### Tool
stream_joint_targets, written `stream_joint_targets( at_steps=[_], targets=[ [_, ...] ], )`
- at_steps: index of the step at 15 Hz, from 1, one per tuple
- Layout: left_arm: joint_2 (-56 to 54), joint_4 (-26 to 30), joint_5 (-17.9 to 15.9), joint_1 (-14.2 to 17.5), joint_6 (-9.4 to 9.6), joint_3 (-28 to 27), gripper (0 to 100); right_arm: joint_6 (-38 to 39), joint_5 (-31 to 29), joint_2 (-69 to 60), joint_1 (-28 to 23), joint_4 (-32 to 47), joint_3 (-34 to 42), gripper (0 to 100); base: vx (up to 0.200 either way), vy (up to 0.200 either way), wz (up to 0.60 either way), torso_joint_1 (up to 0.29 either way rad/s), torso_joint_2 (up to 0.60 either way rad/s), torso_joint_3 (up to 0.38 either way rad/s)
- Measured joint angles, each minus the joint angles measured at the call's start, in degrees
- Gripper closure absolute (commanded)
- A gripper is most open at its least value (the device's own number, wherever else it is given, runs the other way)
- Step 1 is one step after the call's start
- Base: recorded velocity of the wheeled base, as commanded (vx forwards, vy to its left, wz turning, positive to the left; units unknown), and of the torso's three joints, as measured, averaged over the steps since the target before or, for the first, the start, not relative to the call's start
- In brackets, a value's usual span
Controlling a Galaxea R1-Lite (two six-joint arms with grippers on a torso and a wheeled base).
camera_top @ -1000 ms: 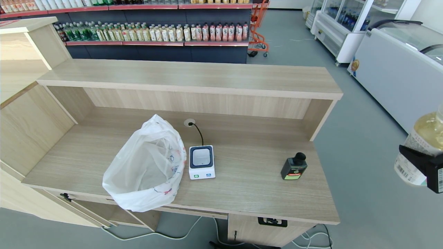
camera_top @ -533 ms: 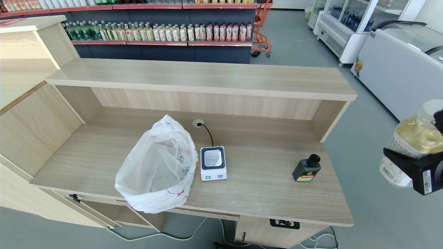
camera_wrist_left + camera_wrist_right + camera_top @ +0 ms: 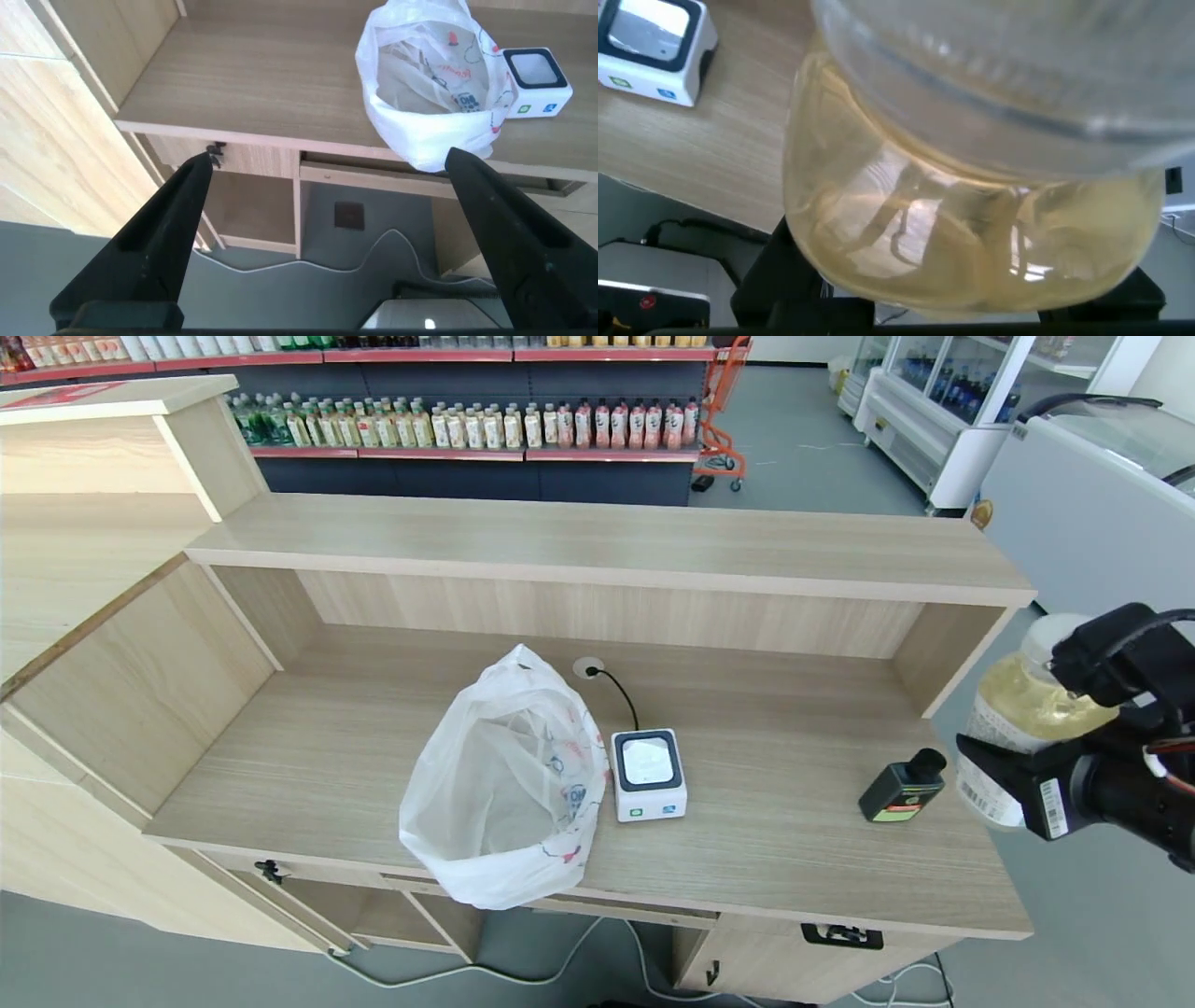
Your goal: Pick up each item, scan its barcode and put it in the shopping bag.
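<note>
- Off the right end of the counter (image 3: 794,859), my right hand (image 3: 1013,719) is pinching a clear bottle (image 3: 1022,695) of pale yellow liquid, one finger on each side of its body, and holding it in the air, tilted.
- On that bottle's white label a barcode shows near the lower end, facing toward the counter; the rest of the print is too small to read.
- From the right wrist, the bottle (image 3: 971,215) sits close against the lens, with the scanner (image 3: 654,47) on the counter beyond it.
- Near the counter's middle, the white scanner (image 3: 648,773) has its dark-framed window facing up, with a small green mark and a small blue mark on its front face. Its black cable runs to a hole behind it.
- Just beside the scanner on my left, the white shopping bag (image 3: 509,784) stands open, with red and blue printing I cannot make out.
- Toward the counter's right end stands a small dark bottle (image 3: 902,788) with a black cap and an orange and green label, unreadable.
- Out in front of the counter, my left hand (image 3: 332,247) hangs with its fingers spread wide, holding nothing.
</note>
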Motion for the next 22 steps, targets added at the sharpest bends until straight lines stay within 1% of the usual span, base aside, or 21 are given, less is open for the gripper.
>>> stream_joint_targets(
  at_steps=[2, 4, 6, 7, 9, 13, 16, 20, 22],
  targets=[
    [0.0, 0.0, 0.0, 0.0, 0.16, 0.0, 0, -0.2, 1.8, 4.9, -0.2, -4.4, -1.8, 100, 0.0, 0.2, 0.0, 0.0, 0.0, 0.002],
    [0.0, 0.0, 0.0, 0.0, 0.16, 0.0, 0, -0.1, 3.4, 11.5, -0.4, -6.7, -5.4, 100, 0.0, 0.2, 0.0, 0.01, 0.0, -0.002],
    [0.0, 0.0, 0.0, 0.0, 0.16, 0.0, 0, -0.2, 5.5, 18.3, -0.9, -9.8, -8.8, 100, 0.0, 0.0, 0.0, 0.0, 0.0, 0.0],
    [0.0, 0.0, 0.0, 0.0, 0.24, 0.0, 0, -1.1, 6.4, 22.0, -1.2, -12.8, -10.3, 100, 0.0, 0.0, 0.0, 0.0, 0.0, 0.0],
    [0.0, 0.0, 0.0, 0.0, 0.24, 0.0, 0, -4.4, 8.2, 28.9, -2.1, -18.2, -12.8, 100, 0.0, 0.0, 0.0, 0.0, 0.0, 0.0],
    [0.0, 0.0, 0.0, 0.0, 0.24, 0.0, 0, -12.8, 11.2, 41.0, -3.8, -23.6, -18.1, 100, 0.0, 0.0, 0.0, 0.0, 0.0, 0.0],
    [0.0, 0.0, 0.0, 0.0, 0.24, 0.0, 0, -14.2, 15.2, 48.2, -4.1, -28.2, -22.6, 100, 0.0, 0.0, 0.0, 0.0, 0.0, 0.0],
    [0.0, 0.0, 0.0, 0.0, 0.24, 0.0, 0, -14.1, 22.8, 54.4, -2.8, -29.2, -30.0, 100, 0.0, 0.0, 0.0, 0.0, 0.0, 0.0],
    [0.0, 0.0, 0.0, 0.0, 0.24, 0.0, 0, -14.3, 24.3, 56.4, -2.4, -29.1, -33.1, 100, 0.0, 0.0, 0.0, 0.0, 0.0, 0.0]
  ],
)
